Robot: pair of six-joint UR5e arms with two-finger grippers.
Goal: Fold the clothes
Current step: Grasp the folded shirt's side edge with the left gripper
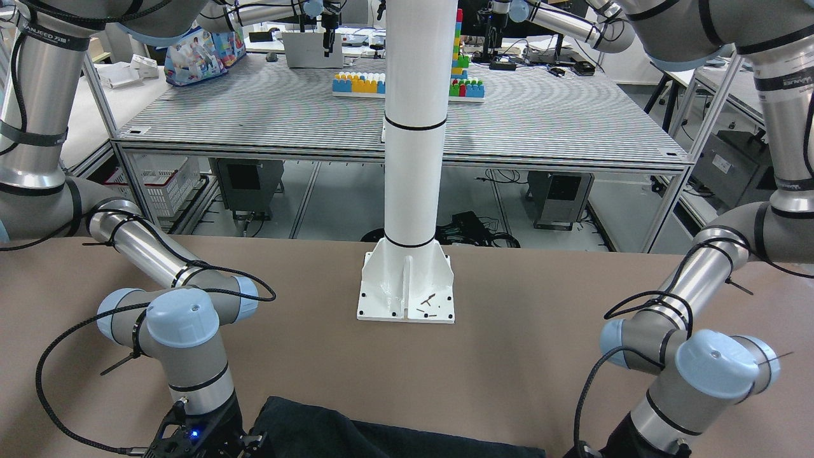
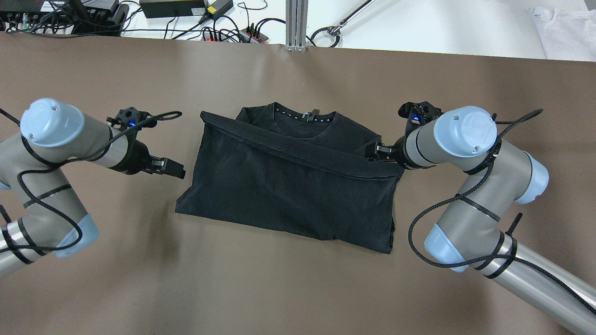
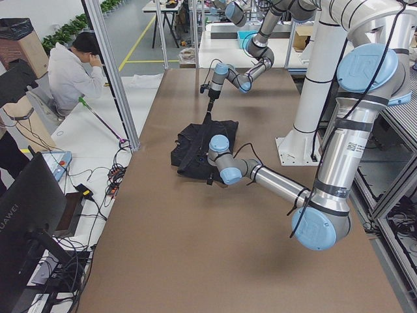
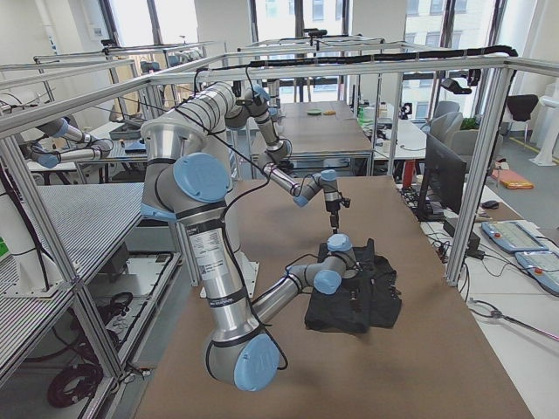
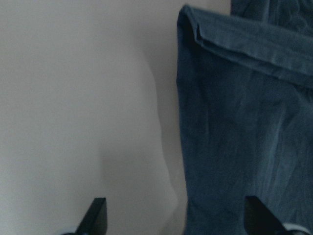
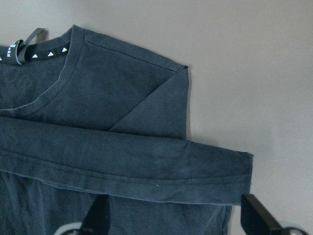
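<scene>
Shirt: a plain black, matte T-shirt (image 2: 288,186), folded into a rough rectangle. The neckband (image 6: 46,51) has small white marks inside it and a grey loop tag.
Fold: the lower part is turned up over the chest, and its hemmed edge forms a band (image 2: 302,151) across the shirt. In the right wrist view, one sleeve is tucked in as a triangle under that band.
Place: flat on the brown table (image 2: 298,288) at its middle, between the two grippers and in front of the white pole (image 1: 414,127).
Direction: the neck points to the table's far side, away from the robot. The long axis runs left to right along the table. The band slants, with its left end farther from the robot than its right end.
Left arm: comes in low from the left, wrist bent toward the shirt.
Left gripper (image 2: 173,168): at the shirt's left edge. Its fingers (image 5: 98,215) are spread wide and grip nothing, with the cloth's edge below the gap.
Right arm: elbow folded back, wrist reaching in to the shirt's right side.
Right gripper (image 2: 376,151): at the band's right end, fingers (image 6: 259,218) wide apart over the cloth, clamping nothing.
</scene>
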